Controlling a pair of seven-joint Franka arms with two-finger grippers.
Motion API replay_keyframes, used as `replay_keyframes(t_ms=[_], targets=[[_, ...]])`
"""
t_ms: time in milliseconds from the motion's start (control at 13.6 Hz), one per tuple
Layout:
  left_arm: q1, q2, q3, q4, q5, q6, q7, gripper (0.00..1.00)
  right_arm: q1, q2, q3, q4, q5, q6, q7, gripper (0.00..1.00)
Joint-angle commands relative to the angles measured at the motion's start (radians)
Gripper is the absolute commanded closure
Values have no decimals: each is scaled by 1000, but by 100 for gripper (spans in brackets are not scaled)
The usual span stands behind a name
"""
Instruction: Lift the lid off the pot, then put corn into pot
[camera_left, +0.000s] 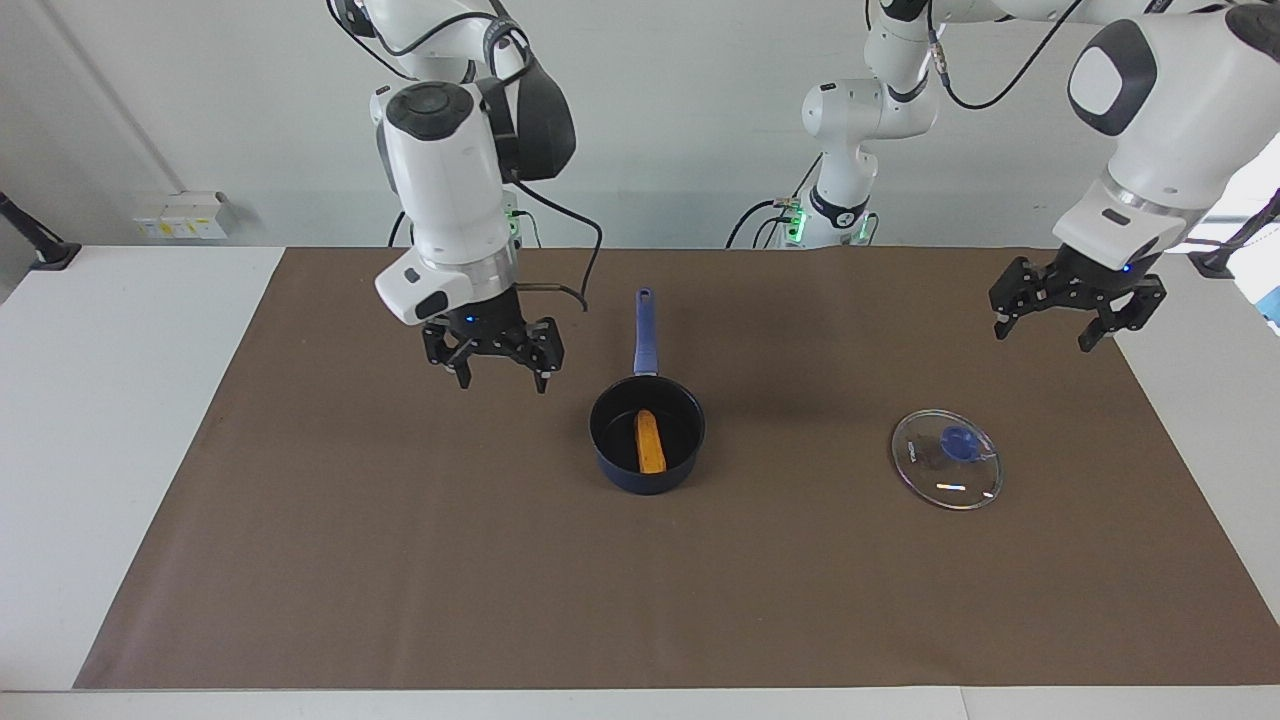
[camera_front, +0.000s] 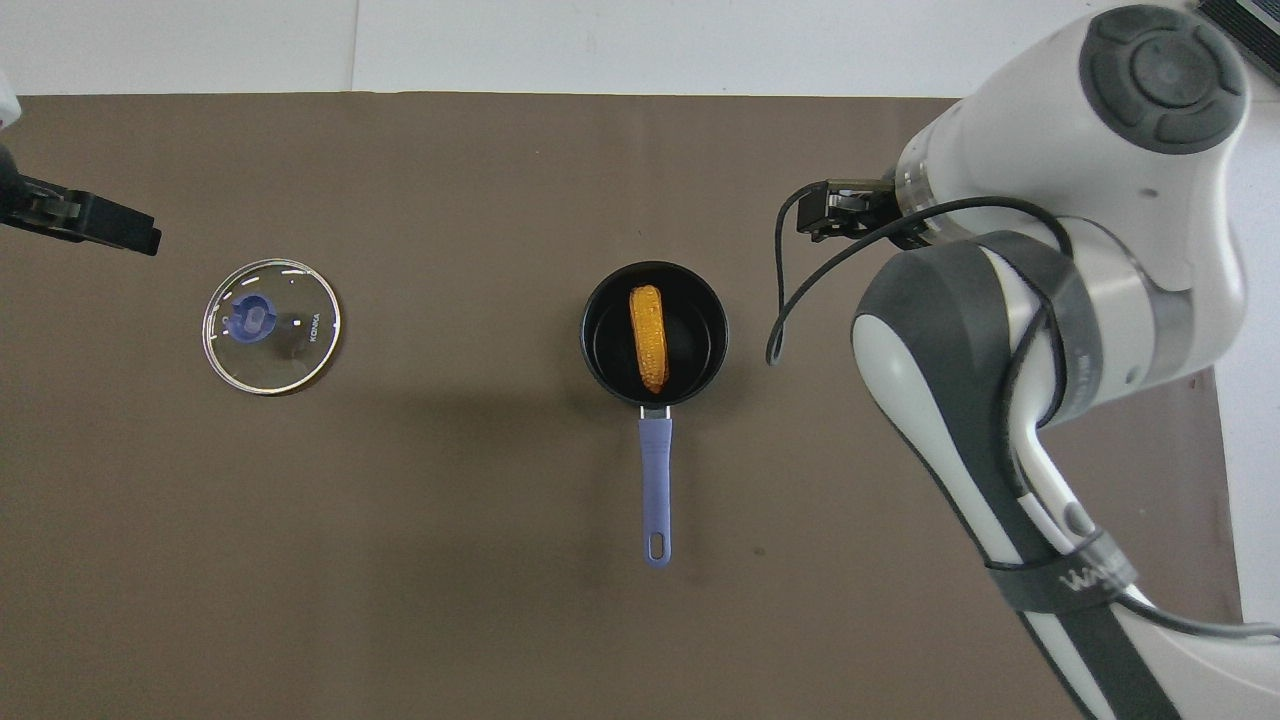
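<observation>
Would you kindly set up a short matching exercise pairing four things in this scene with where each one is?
1. corn
2. lid
3. pot
4. right hand

A. flat on the mat, toward the left arm's end
B. raised, open and empty
C. inside the pot
D. mid-mat, handle toward the robots

Pairs: 1-C, 2-A, 3-D, 4-B

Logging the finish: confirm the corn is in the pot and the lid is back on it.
Wrong about the lid: the facing view shows it flat on the table, apart from the pot, toward the left arm's end. The corn is in the pot.
</observation>
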Motion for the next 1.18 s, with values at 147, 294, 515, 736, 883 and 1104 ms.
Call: replay_keyframes(t_ms=[147,294,515,736,883,1104], targets=[[-23,-137,7,-10,11,-134,-45,0,-140,-113,13,-30,3,-89,-151,0],[-21,-166,8,-13,7,-192,-47,0,-170,-151,13,-29,5,-130,-193,0],[-32,-175,7,-21,6,-218,-51,0,-218,-200,11,-29,5,-207,-274,0],[-32,-181,7,-39,4,-218,-53,0,-267,-216,11,-36,8,-285,-351,0],[-34,-192,7,-42,4,-227,-53,0,-272,-217,11,-36,14,-313,-348,0],[-37,-192,8,-45,4,-227,-51,0,-299,-219,8,-30,25,-329,-359,0]])
